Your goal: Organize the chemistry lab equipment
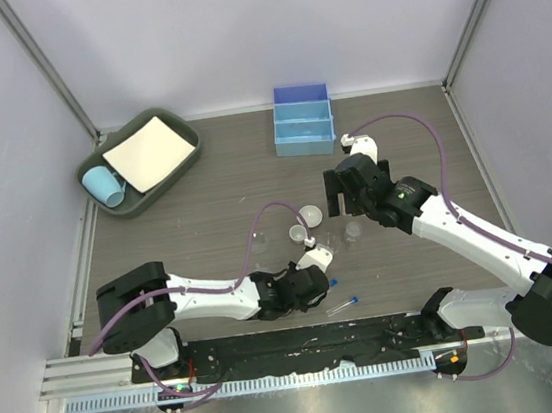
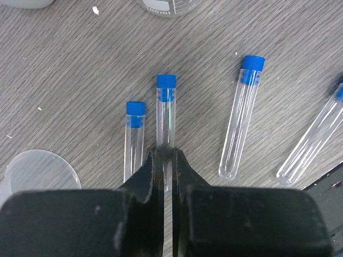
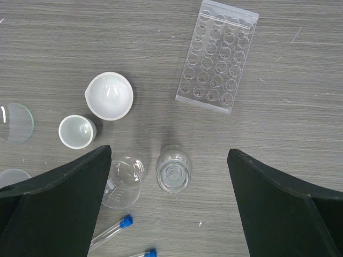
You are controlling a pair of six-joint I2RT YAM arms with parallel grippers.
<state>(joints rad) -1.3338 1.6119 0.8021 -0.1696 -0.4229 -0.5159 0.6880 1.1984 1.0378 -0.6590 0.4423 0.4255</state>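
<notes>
In the left wrist view my left gripper point(image 2: 166, 153) is shut on the lower part of a blue-capped tube point(image 2: 166, 107) that lies on the table. Three more blue-capped tubes point(image 2: 134, 134) point(image 2: 242, 115) point(image 2: 316, 136) lie beside it. My right gripper point(image 3: 169, 152) hangs open, high over a small clear flask point(image 3: 173, 171) and a tiny beaker point(image 3: 122, 182), touching neither. The perforated clear rack point(image 3: 217, 56) lies flat farther off. Two whitish dishes point(image 3: 110, 95) point(image 3: 76, 131) sit to the left of it. In the top view the left gripper point(image 1: 318, 284) is low near the front edge.
A light-blue divided box point(image 1: 303, 121) stands at the back. At the back left a green tray point(image 1: 166, 117) holds a light-blue cup point(image 1: 104, 185) and a white sheet. Clear round glasses point(image 3: 13, 122) point(image 2: 40, 171) lie flat on the table. Two tubes point(image 3: 110, 231) lie near the beaker.
</notes>
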